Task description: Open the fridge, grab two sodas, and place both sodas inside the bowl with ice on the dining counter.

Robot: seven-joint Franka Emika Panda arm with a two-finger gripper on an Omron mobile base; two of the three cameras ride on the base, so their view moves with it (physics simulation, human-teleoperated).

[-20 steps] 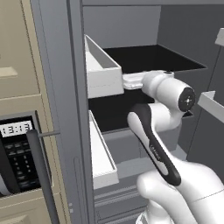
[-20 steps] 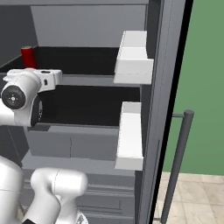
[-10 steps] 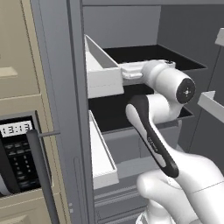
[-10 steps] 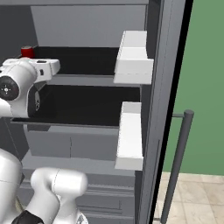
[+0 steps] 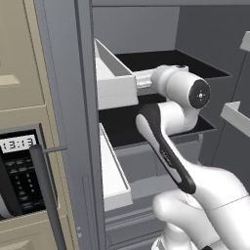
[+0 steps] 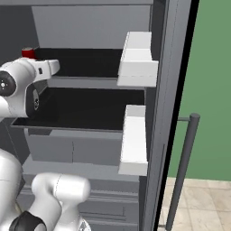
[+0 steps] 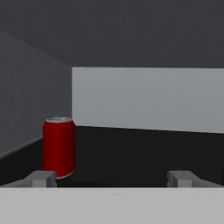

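On the fridge (image 6: 171, 67)'s upper black shelf (image 7: 131, 153), a red soda can (image 7: 59, 146) stands left of centre. The jaws stand wide apart, empty. I'd shift left until both fingertips (image 7: 41, 177) straddle the can, then close.

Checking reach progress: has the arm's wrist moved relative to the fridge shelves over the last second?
Yes. In the left base view the wrist has risen slightly and pushed deeper into the fridge.
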